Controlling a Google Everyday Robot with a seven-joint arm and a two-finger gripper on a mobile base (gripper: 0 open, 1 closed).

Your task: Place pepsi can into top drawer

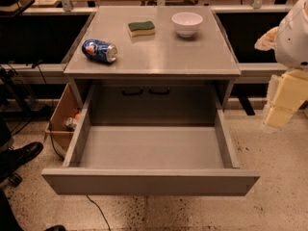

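Reaching for pepsi can (99, 50) = step in hand. Can lies on side nr left edge of tabletop (163, 54), twd front-left corner. Pincer (281, 102) off right edge, well apart; wide open. Grip across body, can may roll. Top drawer (151, 153) open below front edge.

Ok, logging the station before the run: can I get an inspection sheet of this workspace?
Surface: grey cabinet top.
Job's things: pepsi can lying on its side, at left; top drawer pulled open, nothing in it.
Clutter: sponge and white bowl at the back; cardboard box left of drawer.
Gripper: gripper at right edge, apart from the can.
Cables: black cable on floor below drawer front.
Surroundings: shoe at left, speckled floor.
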